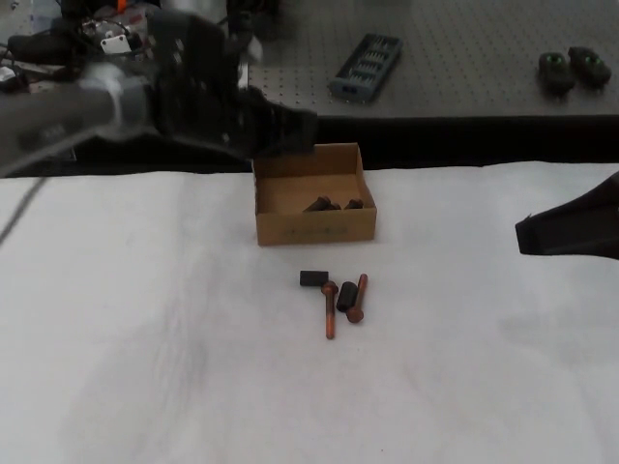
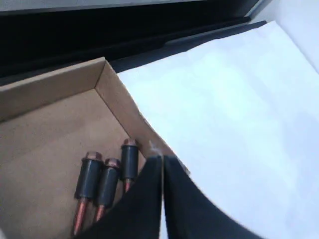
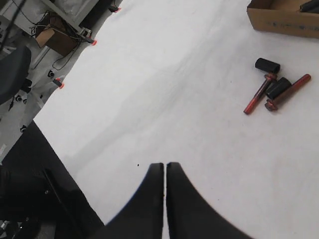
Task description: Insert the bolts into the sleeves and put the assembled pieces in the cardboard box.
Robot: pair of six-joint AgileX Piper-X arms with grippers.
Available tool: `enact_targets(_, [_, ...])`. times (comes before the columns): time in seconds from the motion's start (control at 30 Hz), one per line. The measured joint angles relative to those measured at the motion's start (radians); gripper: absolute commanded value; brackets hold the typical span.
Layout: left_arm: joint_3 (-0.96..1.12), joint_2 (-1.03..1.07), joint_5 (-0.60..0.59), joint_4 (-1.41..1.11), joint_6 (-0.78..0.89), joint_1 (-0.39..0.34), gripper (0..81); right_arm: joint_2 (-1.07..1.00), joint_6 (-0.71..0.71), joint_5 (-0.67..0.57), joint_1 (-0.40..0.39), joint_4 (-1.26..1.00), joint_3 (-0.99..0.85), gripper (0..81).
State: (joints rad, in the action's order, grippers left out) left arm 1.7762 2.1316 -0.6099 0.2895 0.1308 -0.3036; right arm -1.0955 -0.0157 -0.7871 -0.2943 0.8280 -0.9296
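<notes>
The left claw (image 2: 162, 159), pressed together and empty, hung over the wall of the cardboard box (image 2: 118, 98), 3 assembled pieces (image 2: 107, 179) just beside its tips. Well ahead of the right claw (image 3: 165, 167), also pressed together, lay 2 bolts (image 3: 258, 94) and 2 sleeves (image 3: 267, 65): likely stiff, light, roll-prone, best pinched mid-shank.

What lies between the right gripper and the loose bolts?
Only bare white cloth separates the right gripper from the bolts, in the right wrist view.
</notes>
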Motion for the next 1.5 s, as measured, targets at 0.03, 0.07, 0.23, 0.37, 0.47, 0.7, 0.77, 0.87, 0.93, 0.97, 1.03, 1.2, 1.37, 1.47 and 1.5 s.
enact_targets(0.03, [0.002,-0.040,0.000,0.068,-0.026,0.007,0.6,0.000,0.000,0.000,0.000,0.007,0.000,2.8])
enact_targets(0.07, [0.001,-0.062,0.000,0.136,-0.061,0.011,0.6,0.000,0.000,0.000,0.000,0.009,0.000,2.8])
enact_targets(0.23, [-0.054,-0.167,0.044,0.447,-0.295,0.013,0.6,0.000,0.000,0.010,0.000,0.028,0.000,2.8])
enact_targets(0.37, [-0.155,-0.254,0.053,0.525,-0.346,0.013,0.6,0.000,0.000,0.033,0.000,0.028,0.000,2.8])
enact_targets(0.47, [-0.288,-0.362,0.054,0.539,-0.361,0.013,0.6,0.000,0.000,0.042,0.000,0.029,0.000,2.8])
enact_targets(0.7, [-0.591,-0.609,0.061,0.490,-0.350,0.013,0.6,0.000,0.000,0.061,0.000,0.036,0.000,2.8])
enact_targets(0.77, [-0.686,-0.687,0.061,0.460,-0.329,0.013,0.6,0.000,0.000,0.062,0.000,0.036,0.000,2.8])
enact_targets(0.87, [-0.816,-0.807,0.064,0.422,-0.288,0.013,0.6,0.000,0.000,0.065,0.000,0.039,0.000,2.8])
enact_targets(0.93, [-0.882,-0.883,0.063,0.397,-0.259,0.013,0.6,0.000,0.000,0.065,0.000,0.039,0.000,2.8])
enact_targets(0.97, [-0.911,-0.918,0.063,0.388,-0.243,0.013,0.6,0.000,0.000,0.065,0.000,0.039,0.000,2.8])
enact_targets(1.03, [-0.955,-0.977,0.063,0.379,-0.220,0.013,0.6,0.000,0.000,0.065,0.000,0.041,0.000,2.8])
enact_targets(1.2, [-1.039,-1.112,0.063,0.380,-0.189,0.013,0.6,0.000,0.002,0.067,0.000,0.041,0.000,2.8])
enact_targets(1.37, [-1.073,-1.217,0.074,0.378,-0.187,0.013,0.6,0.000,0.062,0.152,0.000,0.041,0.004,2.8])
enact_targets(1.47, [-1.073,-1.249,0.075,0.366,-0.184,0.013,0.6,-0.008,0.120,0.192,0.000,0.020,0.008,1.0])
enact_targets(1.5, [-1.074,-1.259,0.075,0.361,-0.184,0.013,0.6,-0.018,0.149,0.197,0.000,0.004,0.008,2.0])
